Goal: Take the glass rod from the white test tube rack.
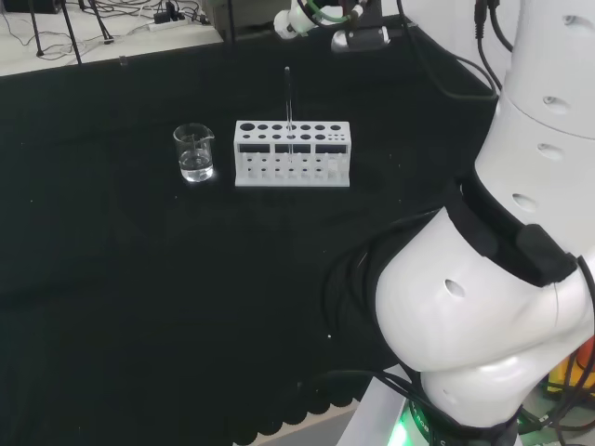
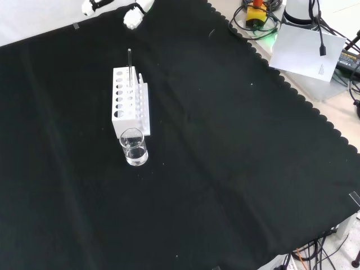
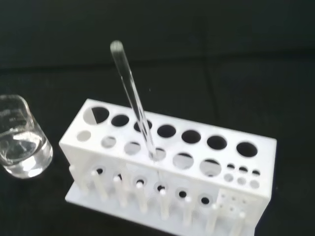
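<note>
Glass rod [image 1: 288, 107] stands upright in a middle hole of the white test tube rack [image 1: 293, 154], untouched. In front view the hand [image 2: 133, 15] is at the top edge, far beyond the rack, well apart from the rod; its fingers can't be made out, holds nothing visible. Beaker [image 1: 193, 152] with clear liquid sits just left of the rack in head view.

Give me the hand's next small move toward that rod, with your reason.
Probably bring the hand down toward the top of the glass rod. The rod stands upright in a hole of the white test tube rack, untouched, and the hand hangs beyond the rack holding nothing. The beaker stands beside the rack, off that path.
</note>
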Tool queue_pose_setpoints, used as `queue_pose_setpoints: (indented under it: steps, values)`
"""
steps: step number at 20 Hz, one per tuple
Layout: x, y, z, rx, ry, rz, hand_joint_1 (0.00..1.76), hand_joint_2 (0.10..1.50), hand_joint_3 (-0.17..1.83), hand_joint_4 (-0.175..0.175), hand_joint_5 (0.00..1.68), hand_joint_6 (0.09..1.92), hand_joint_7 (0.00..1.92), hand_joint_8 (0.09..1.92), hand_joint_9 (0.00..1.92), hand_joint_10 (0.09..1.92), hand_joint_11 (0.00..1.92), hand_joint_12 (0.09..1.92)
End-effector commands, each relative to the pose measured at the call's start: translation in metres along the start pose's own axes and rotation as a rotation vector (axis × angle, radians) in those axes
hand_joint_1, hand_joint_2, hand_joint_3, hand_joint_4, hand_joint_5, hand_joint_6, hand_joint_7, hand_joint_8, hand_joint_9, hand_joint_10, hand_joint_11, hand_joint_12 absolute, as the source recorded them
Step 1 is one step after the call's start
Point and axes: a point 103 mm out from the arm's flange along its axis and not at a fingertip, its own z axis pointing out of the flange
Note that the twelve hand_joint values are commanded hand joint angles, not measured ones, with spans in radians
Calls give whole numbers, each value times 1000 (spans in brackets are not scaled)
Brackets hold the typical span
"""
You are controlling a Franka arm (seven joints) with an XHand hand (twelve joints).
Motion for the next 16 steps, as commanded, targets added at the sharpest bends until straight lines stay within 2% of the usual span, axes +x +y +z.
queue_pose_setpoints:
  steps: [1,8,11,16]
  values:
    - [14,9,24,31,-30,-34,279,1203,42,-102,0,87,69,87,0,565,0,807]
    - [15,7,39,64,-21,-28,276,1206,45,-103,0,87,71,108,0,607,0,846]
    - [18,7,47,80,-29,-30,274,1206,48,-103,0,87,16,261,0,636,0,862]
    - [23,4,52,99,-50,-33,270,1208,52,-105,0,87,0,409,0,732,0,947]
